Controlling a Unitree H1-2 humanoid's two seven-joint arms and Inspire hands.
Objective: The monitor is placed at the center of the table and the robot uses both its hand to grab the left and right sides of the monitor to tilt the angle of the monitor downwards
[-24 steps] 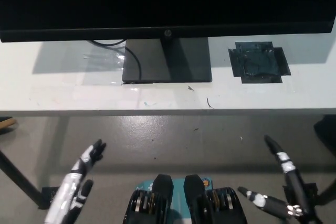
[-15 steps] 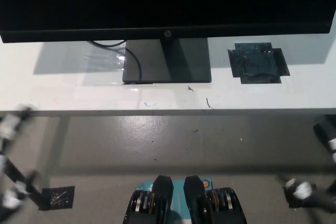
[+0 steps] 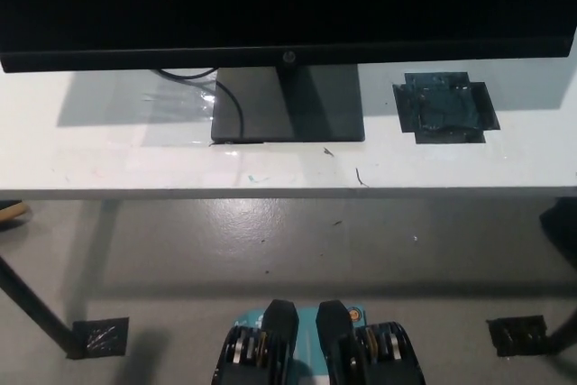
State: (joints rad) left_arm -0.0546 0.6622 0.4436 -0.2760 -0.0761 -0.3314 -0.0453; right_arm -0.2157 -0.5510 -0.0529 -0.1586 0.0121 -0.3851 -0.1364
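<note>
Dark tape patch [image 3: 445, 107] lies on table [image 3: 108, 164] beside monitor [image 3: 279, 6].

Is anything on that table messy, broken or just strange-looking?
A few things. A dark tape patch is stuck on the white table right of the monitor stand. Clear film or tape shines left of the stand. Small scuffs mark the front edge. Nothing looks spilled or broken. Neither hand is in view.
</note>
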